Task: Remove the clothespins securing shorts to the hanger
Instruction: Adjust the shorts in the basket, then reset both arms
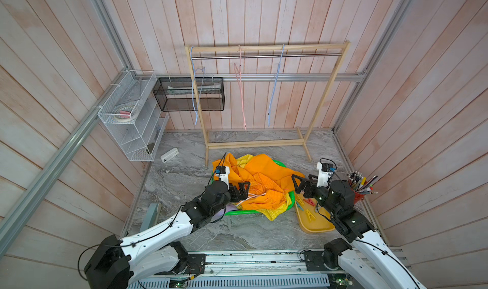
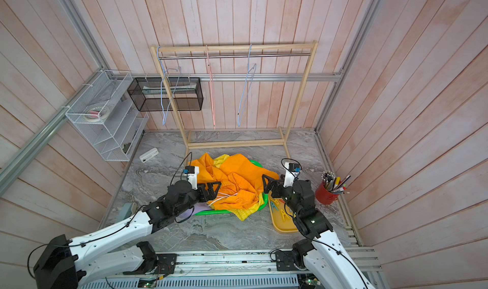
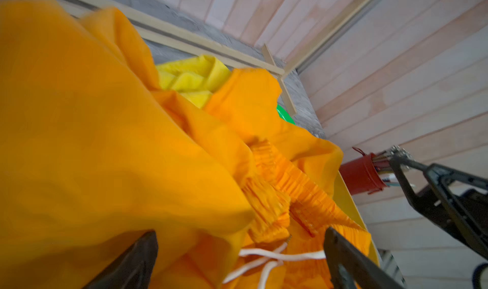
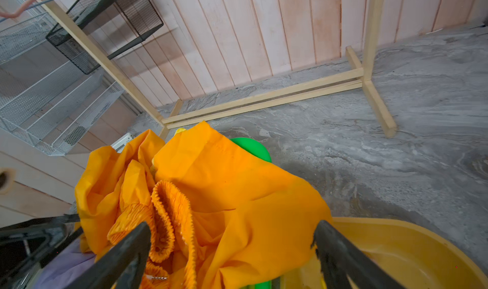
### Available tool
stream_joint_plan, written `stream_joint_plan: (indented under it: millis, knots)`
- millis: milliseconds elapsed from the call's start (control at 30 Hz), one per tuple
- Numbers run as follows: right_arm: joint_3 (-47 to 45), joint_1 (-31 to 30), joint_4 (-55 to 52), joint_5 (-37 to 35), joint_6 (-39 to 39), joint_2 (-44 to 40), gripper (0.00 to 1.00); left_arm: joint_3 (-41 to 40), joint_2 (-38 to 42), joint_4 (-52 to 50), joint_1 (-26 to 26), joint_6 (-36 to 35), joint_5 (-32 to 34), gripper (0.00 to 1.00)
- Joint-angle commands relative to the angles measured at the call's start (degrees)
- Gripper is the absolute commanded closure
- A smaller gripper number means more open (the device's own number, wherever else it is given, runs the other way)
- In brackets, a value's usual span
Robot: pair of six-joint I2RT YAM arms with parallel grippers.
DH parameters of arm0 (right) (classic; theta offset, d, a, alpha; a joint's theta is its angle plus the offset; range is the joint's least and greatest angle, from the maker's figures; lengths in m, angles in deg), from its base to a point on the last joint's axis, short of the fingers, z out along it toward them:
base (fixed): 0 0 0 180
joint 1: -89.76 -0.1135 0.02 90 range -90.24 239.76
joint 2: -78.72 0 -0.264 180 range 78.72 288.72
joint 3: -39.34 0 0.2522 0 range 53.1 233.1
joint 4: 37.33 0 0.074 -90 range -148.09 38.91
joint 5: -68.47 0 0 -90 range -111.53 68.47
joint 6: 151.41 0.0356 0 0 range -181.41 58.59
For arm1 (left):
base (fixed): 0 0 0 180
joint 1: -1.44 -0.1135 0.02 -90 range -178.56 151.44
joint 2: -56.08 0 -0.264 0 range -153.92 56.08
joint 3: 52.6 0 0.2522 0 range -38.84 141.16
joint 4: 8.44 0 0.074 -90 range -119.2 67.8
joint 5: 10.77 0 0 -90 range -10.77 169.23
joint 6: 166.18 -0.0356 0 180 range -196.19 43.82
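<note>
Both top views show 3 hangers (image 1: 273, 89) and 3 shorts (image 1: 266, 168) (heaped).

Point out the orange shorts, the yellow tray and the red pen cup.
orange shorts (image 1: 264, 168), a top view, smooth upper fabric.
yellow tray (image 1: 317, 226), a top view, bare floor.
red pen cup (image 2: 322, 196), a top view, outer wall.

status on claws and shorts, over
Left claw open, right claw open, both empty. Shorts heaped in green basin, hangers bare. Clothespins in yellow tray. Nothing blocking.
</note>
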Motion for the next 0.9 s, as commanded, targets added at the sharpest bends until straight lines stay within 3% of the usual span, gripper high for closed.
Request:
stream_joint_plan:
  millis: [0,100,167,267,367,500,667,767,800,867]
  knots:
    - [-1.8,2.3,0.8,0.6,1.1,-0.8,0.02,-1.9,6.6,-11.2,-7.2,-4.7,5.1,0.0]
    - [-3.6,3.6,1.6,-0.6,0.8,-1.5,0.02,-5.1,13.9,-12.0,-13.7,-9.0,8.2,0.0]
    - [-4.8,4.5,2.5,-1.3,0.6,-1.6,0.02,-10.4,19.0,-6.5,-16.7,-14.9,11.9,0.0]
    - [-6.4,5.5,4.4,-1.8,0.6,-1.3,0.02,-17.3,23.3,2.5,-21.1,-18.1,19.1,0.0]
    - [-7.7,6.0,5.5,-2.9,0.4,-0.8,0.02,-21.9,22.6,13.2,-27.8,-21.4,16.3,0.0]
    - [-9.0,6.8,7.3,-6.3,-0.9,-0.4,0.02,-22.1,13.0,26.3,-38.2,-23.9,10.2,0.0]
    - [-11.6,8.3,12.5,-13.8,-1.8,-0.2,0.02,-25.1,-5.4,52.5,-41.5,-38.1,8.4,0.0]
    - [-15.6,8.4,20.1,-23.6,-2.4,0.4,0.02,-29.4,-15.3,72.5,-45.0,-37.3,5.9,0.0]
    - [-16.5,8.4,22.0,-26.3,-3.0,0.7,0.02,-30.9,-17.0,77.4,-46.7,-35.3,2.3,0.0]
    - [-18.0,8.4,26.2,-31.8,-4.7,1.5,0.02,-31.0,-21.7,81.6,-50.0,-31.4,-0.5,0.0]
